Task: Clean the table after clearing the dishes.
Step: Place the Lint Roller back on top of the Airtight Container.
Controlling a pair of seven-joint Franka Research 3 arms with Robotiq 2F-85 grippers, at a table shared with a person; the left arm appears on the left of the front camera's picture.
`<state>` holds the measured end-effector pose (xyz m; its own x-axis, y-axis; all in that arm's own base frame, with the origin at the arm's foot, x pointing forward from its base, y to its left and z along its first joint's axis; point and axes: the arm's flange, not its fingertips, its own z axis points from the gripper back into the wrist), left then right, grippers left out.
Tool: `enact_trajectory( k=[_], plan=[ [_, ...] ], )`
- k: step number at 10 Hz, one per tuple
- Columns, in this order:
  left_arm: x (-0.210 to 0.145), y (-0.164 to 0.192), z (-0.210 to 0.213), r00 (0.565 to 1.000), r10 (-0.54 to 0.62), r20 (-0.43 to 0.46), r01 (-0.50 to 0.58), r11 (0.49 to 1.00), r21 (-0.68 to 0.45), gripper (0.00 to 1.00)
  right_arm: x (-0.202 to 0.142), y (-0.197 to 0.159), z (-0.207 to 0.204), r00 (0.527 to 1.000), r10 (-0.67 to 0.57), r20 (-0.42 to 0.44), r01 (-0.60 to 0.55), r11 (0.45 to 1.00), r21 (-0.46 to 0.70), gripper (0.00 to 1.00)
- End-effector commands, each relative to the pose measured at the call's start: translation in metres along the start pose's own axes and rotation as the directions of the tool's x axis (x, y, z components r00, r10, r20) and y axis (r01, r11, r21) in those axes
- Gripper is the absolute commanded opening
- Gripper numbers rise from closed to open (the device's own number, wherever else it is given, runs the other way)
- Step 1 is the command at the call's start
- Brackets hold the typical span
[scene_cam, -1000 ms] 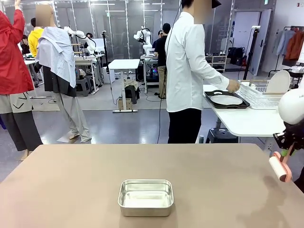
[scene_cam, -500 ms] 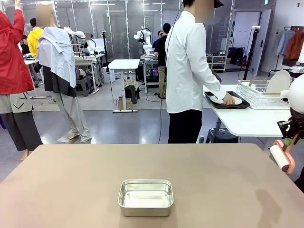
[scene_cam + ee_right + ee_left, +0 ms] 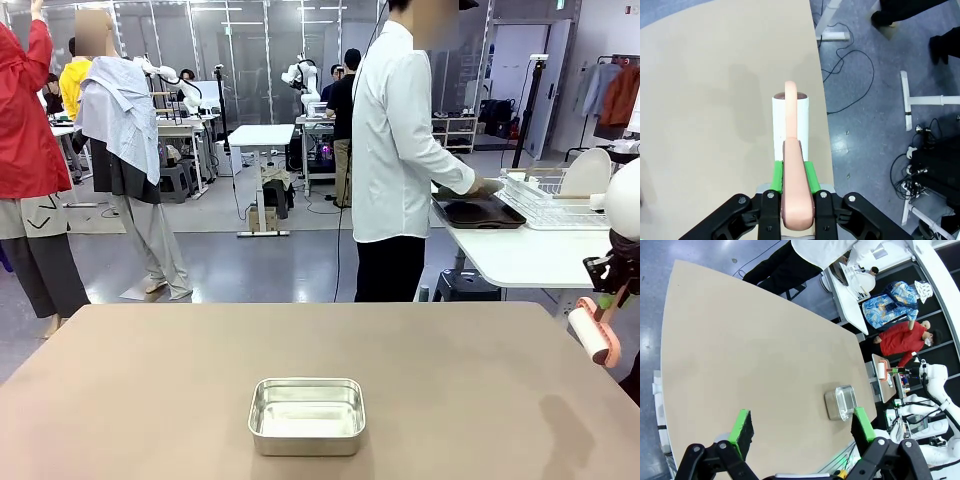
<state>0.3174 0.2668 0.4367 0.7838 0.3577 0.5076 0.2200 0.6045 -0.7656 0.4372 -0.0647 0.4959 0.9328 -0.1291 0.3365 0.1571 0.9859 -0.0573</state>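
Observation:
The brownish table (image 3: 150, 380) spans the foreground. At its right edge hangs a lint roller (image 3: 594, 338) with a pink handle and a white roll, just above the top. My right gripper (image 3: 612, 290) is shut on that handle. In the right wrist view the green pads (image 3: 777, 176) clamp the pink handle (image 3: 792, 165) and the roll (image 3: 791, 125) points at the table's edge. My left gripper (image 3: 802, 429) stands open, high over the table, with nothing between its fingers. On the white side table lies a dark tray (image 3: 480, 212), with the person's hand (image 3: 487, 186) at it.
A small steel pan (image 3: 306, 414) sits at the table's near middle, also seen as the pan (image 3: 841, 402) from the left wrist. A wire rack (image 3: 545, 200) holding an upright white plate (image 3: 587, 172) stands on the side table. The person stands beyond the far edge.
My right gripper has lifted the roller a little and drawn it toward the table's right edge. The person's hand moved over the tray, and the white plate no longer shows on it.

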Motion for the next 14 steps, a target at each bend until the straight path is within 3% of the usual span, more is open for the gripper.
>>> enact_trajectory(
  k=[1,8,10,11,12,14],
  plan=[
    [0.003,-0.001,0.004,1.0,0.009,-0.013,-0.009,1.0,-0.002,1.0,0.003,0.0,0.002,1.0,0.001,0.014,-0.001,1.0,-0.002,0.21],
    [0.003,-0.001,0.004,1.0,0.009,-0.013,-0.009,1.0,-0.002,1.0,0.0,0.0,0.0,1.0,0.0,0.0,0.0,1.0,0.0,0.21],
    [0.003,-0.001,0.004,1.0,0.009,-0.013,-0.009,1.0,-0.002,1.0,-0.009,0.058,0.053,0.953,0.279,0.114,-0.285,0.958,0.04,0.21],
    [0.003,-0.001,0.004,1.0,0.009,-0.013,-0.009,1.0,-0.002,1.0,-0.021,0.092,0.076,0.887,0.443,0.129,-0.45,0.892,0.034,0.21],
    [0.003,-0.001,0.004,1.0,0.009,-0.013,-0.009,1.0,-0.002,1.0,-0.041,0.133,0.093,0.775,0.616,0.142,-0.626,0.779,0.04,0.21],
    [0.003,-0.001,0.004,1.0,0.009,-0.013,-0.009,1.0,-0.002,1.0,-0.095,0.211,0.097,0.539,0.826,0.164,-0.842,0.535,0.069,0.21]
  ],
)
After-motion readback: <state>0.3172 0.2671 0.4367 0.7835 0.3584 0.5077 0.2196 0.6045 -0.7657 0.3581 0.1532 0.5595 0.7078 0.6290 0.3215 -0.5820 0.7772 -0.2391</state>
